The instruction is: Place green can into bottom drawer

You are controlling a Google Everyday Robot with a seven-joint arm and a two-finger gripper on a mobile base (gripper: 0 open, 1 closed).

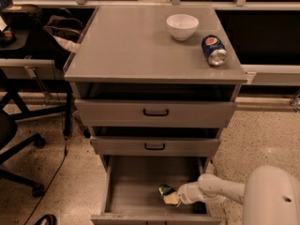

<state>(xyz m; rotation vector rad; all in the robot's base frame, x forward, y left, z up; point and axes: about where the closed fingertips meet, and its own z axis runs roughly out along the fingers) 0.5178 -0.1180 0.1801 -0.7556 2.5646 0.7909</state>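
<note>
Placing step: claw [172, 198] low in the bottom drawer [131, 186], near right; green can [165, 190] at its tip
Claw clamped or apart: cannot tell; next move, likely: let go if it hasn't yet, then lift clear of the drawer

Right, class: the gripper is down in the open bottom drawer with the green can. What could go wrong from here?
The green can lies at the gripper, close to the front of the bottom drawer; let go, it might roll. The arm crosses the drawer's right wall, so pulling back carelessly could catch it.
</note>
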